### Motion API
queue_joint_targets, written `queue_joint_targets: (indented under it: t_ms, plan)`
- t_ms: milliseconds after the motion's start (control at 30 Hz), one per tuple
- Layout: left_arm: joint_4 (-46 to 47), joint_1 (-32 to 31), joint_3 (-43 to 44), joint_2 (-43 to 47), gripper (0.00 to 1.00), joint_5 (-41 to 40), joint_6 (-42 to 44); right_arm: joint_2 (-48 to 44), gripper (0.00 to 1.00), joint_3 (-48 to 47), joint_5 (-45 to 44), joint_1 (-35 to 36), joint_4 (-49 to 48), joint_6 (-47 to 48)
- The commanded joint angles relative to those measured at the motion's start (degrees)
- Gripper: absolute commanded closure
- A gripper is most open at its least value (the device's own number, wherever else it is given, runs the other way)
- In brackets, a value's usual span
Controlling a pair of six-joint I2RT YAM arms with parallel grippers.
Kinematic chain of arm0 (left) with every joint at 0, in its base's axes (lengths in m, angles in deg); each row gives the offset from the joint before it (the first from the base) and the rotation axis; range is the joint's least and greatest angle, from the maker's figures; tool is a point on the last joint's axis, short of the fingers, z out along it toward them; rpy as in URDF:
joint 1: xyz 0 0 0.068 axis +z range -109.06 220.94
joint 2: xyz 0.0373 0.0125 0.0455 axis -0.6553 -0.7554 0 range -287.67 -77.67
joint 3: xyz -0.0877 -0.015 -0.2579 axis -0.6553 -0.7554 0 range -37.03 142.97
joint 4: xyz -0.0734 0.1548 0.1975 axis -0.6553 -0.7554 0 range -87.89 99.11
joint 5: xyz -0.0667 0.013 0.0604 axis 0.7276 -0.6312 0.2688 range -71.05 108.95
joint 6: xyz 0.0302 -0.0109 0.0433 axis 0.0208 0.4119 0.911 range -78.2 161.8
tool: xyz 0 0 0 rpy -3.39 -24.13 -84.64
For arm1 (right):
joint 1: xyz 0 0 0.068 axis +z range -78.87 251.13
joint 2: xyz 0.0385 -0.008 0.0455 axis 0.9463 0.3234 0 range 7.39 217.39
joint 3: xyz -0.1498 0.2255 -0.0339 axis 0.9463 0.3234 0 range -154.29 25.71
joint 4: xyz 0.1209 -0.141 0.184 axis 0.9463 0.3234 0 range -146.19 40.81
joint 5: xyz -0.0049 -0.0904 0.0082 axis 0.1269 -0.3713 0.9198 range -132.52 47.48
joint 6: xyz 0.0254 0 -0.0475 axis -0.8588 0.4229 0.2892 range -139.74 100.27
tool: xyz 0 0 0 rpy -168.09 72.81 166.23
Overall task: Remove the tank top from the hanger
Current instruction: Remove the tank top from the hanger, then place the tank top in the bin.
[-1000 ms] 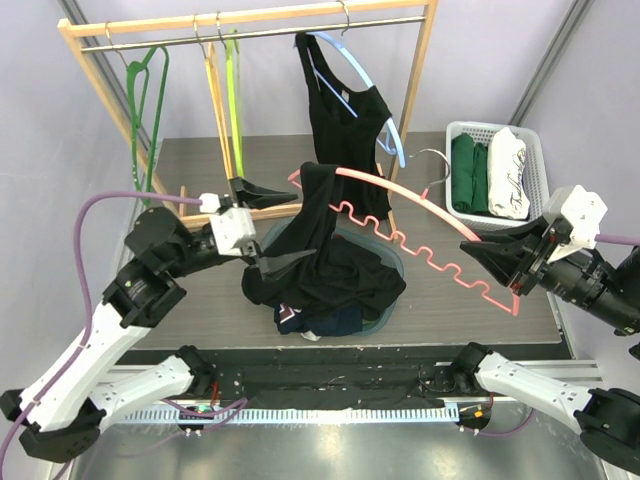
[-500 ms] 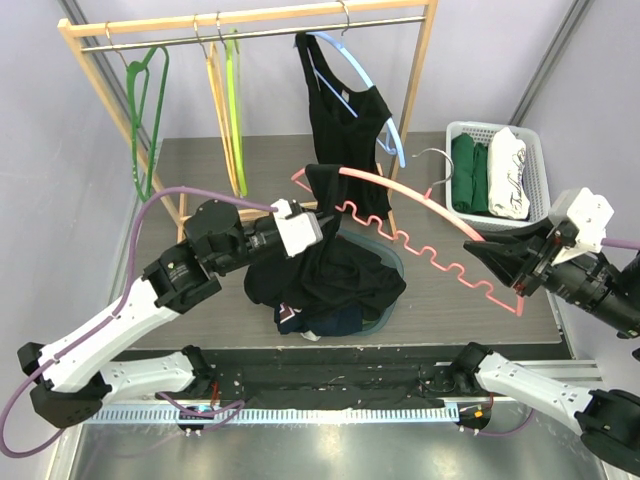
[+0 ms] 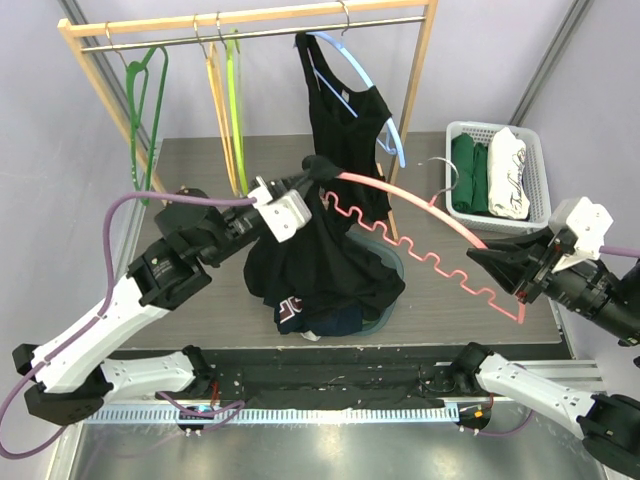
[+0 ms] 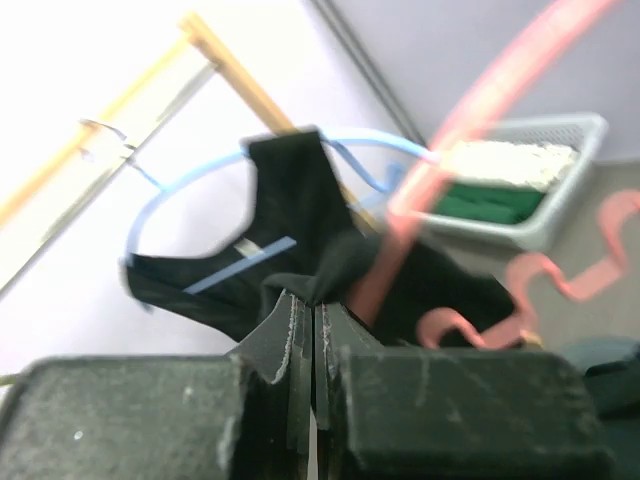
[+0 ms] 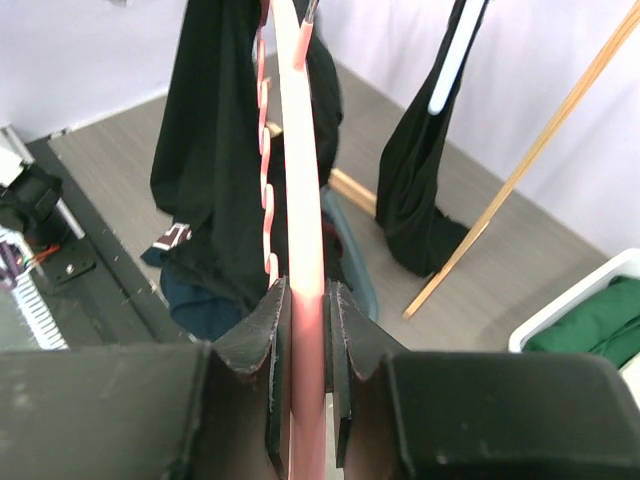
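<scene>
A black tank top (image 3: 318,262) hangs from the left end of a pink hanger (image 3: 420,205) and drapes down onto a pile of clothes. My left gripper (image 3: 318,170) is shut on the top's upper edge beside the hanger's tip; in the left wrist view the left gripper (image 4: 315,300) pinches black fabric (image 4: 338,262) with the pink hanger (image 4: 400,235) just behind. My right gripper (image 3: 505,276) is shut on the hanger's right end. In the right wrist view the right gripper (image 5: 303,300) clamps the pink bar (image 5: 296,150), and the tank top (image 5: 215,150) hangs at its far end.
A wooden rack (image 3: 250,18) at the back carries a second black top (image 3: 345,130) on a blue hanger, plus green (image 3: 150,100) and yellow (image 3: 222,100) hangers. A white basket (image 3: 455,135) of folded clothes stands at right. A blue basin (image 3: 392,262) holds the pile.
My left gripper was open beside the garment; it moved up and right to the hanger's left tip and shut on the tank top. The hanger's right end and right gripper shifted slightly.
</scene>
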Motion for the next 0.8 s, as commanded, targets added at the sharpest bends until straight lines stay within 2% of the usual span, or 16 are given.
queue_joint_targets:
  t_ms: [0,267,400,567,633,767]
  plan:
    - [11.0,0.3,5.3,-2.0,1.00,-6.3,3.3,-1.5,0.99,1.4,2.0,0.1,-0.4,-3.0]
    - [10.7,-0.5,16.1,-10.2,1.00,-4.3,-1.4,-12.4,0.99,0.9,-2.4,0.1,-2.7,-10.3]
    - [9.3,-3.0,17.7,-11.7,1.00,-3.6,-3.5,-16.1,0.99,-0.5,-9.4,0.1,-4.6,-10.9]
    - [1.9,-3.3,11.0,-8.8,1.00,-5.1,-11.2,-14.8,0.99,1.2,-12.7,0.2,-7.6,-10.5]
    - [-2.1,-3.5,5.3,-6.3,1.00,-5.1,-12.6,-13.7,0.99,2.7,-11.8,0.1,-8.9,-9.9]
    - [-4.1,-3.7,-6.0,-1.7,1.00,-2.4,-13.5,-11.2,0.99,4.6,-11.1,0.0,-11.0,-8.9]
